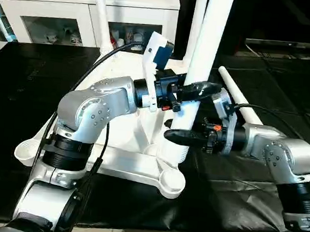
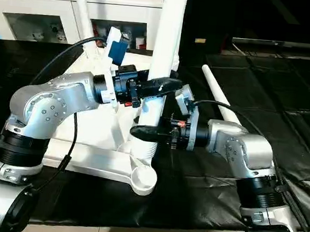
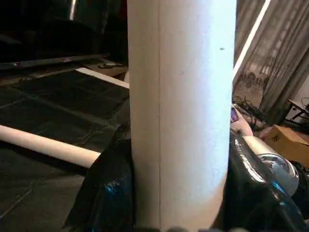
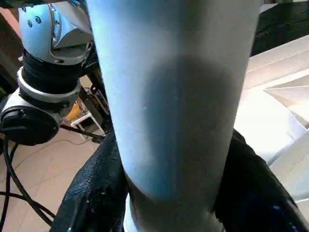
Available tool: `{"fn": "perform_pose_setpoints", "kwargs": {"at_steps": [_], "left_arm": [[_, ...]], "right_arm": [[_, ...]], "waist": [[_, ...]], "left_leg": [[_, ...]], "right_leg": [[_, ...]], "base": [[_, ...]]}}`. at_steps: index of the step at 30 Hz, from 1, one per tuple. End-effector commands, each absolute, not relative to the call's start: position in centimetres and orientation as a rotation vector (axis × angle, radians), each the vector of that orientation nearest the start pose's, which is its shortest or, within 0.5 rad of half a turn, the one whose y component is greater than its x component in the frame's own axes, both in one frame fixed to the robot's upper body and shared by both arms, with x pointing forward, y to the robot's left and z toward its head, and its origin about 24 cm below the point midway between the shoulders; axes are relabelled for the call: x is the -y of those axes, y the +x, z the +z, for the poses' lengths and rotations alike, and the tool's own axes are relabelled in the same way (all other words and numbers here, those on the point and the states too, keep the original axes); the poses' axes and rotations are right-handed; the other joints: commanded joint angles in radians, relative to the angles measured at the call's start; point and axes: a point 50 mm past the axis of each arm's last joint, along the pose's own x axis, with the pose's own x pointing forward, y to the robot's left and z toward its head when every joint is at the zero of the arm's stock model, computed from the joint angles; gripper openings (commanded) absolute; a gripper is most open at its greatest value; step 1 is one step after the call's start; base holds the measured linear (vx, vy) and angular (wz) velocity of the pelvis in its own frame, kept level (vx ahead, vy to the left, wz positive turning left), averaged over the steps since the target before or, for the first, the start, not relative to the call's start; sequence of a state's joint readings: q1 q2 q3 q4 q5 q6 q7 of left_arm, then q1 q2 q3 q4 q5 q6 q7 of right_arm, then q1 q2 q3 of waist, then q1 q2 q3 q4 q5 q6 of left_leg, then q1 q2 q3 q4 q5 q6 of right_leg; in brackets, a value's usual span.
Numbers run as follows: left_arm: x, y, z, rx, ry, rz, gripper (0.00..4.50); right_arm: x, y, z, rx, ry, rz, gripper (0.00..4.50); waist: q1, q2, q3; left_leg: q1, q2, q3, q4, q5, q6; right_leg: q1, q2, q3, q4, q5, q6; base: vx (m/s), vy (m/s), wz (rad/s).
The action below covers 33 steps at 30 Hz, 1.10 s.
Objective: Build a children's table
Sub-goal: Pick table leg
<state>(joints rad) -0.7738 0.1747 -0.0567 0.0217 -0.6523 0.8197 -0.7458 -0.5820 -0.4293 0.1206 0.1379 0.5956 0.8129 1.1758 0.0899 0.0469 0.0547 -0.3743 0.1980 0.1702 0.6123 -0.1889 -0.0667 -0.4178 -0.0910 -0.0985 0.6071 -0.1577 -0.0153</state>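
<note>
Upright table leg (image 1: pixel 207 55) clamped between left claw (image 1: pixel 198 91) above, right claw (image 1: pixel 178 136) below.

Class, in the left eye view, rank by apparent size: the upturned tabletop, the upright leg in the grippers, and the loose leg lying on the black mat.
1. Tabletop, largest.
2. Upright leg, running out of the picture's top.
3. Loose leg.
The loose leg lies farther away, partly behind the right arm, so the legs' order is unsure.

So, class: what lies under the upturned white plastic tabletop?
Under the white plastic tabletop a black mat shows to the left, front and right. What lies directly beneath the top is covered by it and cannot be seen.
</note>
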Motion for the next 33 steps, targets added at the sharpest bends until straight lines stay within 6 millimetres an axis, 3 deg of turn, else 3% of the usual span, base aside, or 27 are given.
{"fn": "perform_pose_setpoints", "kwargs": {"at_steps": [1,3,4,9,18,23,26,27,32,33], "left_arm": [[-4.9,30.3,21.1,-0.038,-0.263,-1.364,1.86],[-4.8,30.2,21.2,-0.042,-0.266,-1.366,1.86],[-4.8,30.1,21.2,-0.040,-0.268,-1.373,2.42],[-4.4,30.1,22.5,0.015,-0.344,-1.355,2.92],[-5.6,31.0,24.2,0.101,-0.488,-1.301,3.03],[-7.2,30.5,24.4,0.140,-0.516,-1.324,3.03],[-8.9,29.5,23.8,0.131,-0.462,-1.372,3.03],[-9.6,29.1,23.4,0.113,-0.428,-1.379,3.03],[-11.7,28.2,21.7,0.037,-0.290,-1.377,3.03],[-12.3,27.5,20.8,0.001,-0.194,-1.408,3.03]], "right_arm": [[12.8,30.2,12.9,-0.372,0.313,1.386,2.00],[12.8,30.2,12.9,-0.364,0.320,1.384,2.00],[12.8,30.2,12.9,-0.365,0.323,1.384,2.00],[12.4,29.7,12.5,-0.356,0.332,1.388,1.98],[12.4,29.9,12.5,-0.315,0.344,1.359,1.94],[12.4,30.2,12.4,-0.267,0.331,1.272,1.93],[12.7,30.6,12.2,-0.231,0.346,1.169,1.93],[12.8,30.7,12.1,-0.219,0.347,1.128,1.93],[13.3,30.7,11.4,-0.198,0.299,1.032,1.93],[13.4,30.6,11.1,-0.191,0.277,0.997,1.93]], "waist": [[0.003,-0.026,-0.080],[0.003,-0.027,-0.080],[0.003,-0.027,-0.080],[0.006,-0.026,-0.080],[0.005,-0.029,-0.078],[0.003,-0.020,-0.081],[-0.003,-0.014,-0.080],[-0.002,-0.011,-0.080],[-0.006,-0.005,-0.074],[-0.008,-0.003,-0.072]], "left_leg": [[-0.002,0.015,0.000,-0.056,-0.083,0.054],[-0.002,0.014,0.000,-0.056,-0.083,0.054],[-0.003,0.014,0.000,-0.056,-0.084,0.054],[-0.002,0.015,0.001,-0.055,-0.087,0.058],[-0.003,0.012,0.001,-0.055,-0.097,0.052],[-0.001,0.013,-0.001,-0.056,-0.085,0.045],[-0.002,0.016,-0.004,-0.061,-0.090,0.035],[0.007,0.016,-0.002,-0.061,-0.104,0.031],[0.014,0.017,-0.003,-0.069,-0.165,0.004],[0.012,0.019,-0.006,-0.073,-0.177,-0.002]], "right_leg": [[0.071,-0.043,0.042,-0.073,-0.287,-0.152],[0.072,-0.043,0.042,-0.072,-0.285,-0.153],[0.072,-0.043,0.041,-0.073,-0.288,-0.153],[0.071,-0.043,0.041,-0.074,-0.278,-0.164],[0.072,-0.042,0.039,-0.079,-0.322,-0.142],[0.070,-0.042,0.040,-0.074,-0.289,-0.152],[0.070,-0.044,0.041,-0.066,-0.272,-0.163],[0.064,-0.040,0.041,-0.072,-0.284,-0.159],[0.061,-0.040,0.042,-0.078,-0.339,-0.140],[0.062,-0.042,0.044,-0.075,-0.349,-0.134]], "base": [[0.000,0.000,0.00],[0.000,0.000,0.00],[0.000,0.000,0.00],[0.000,0.000,0.00],[0.000,0.000,0.00],[0.000,0.000,0.00],[0.000,0.000,0.00],[0.000,0.000,0.00],[0.000,0.000,0.00],[0.000,0.000,0.00]]}}
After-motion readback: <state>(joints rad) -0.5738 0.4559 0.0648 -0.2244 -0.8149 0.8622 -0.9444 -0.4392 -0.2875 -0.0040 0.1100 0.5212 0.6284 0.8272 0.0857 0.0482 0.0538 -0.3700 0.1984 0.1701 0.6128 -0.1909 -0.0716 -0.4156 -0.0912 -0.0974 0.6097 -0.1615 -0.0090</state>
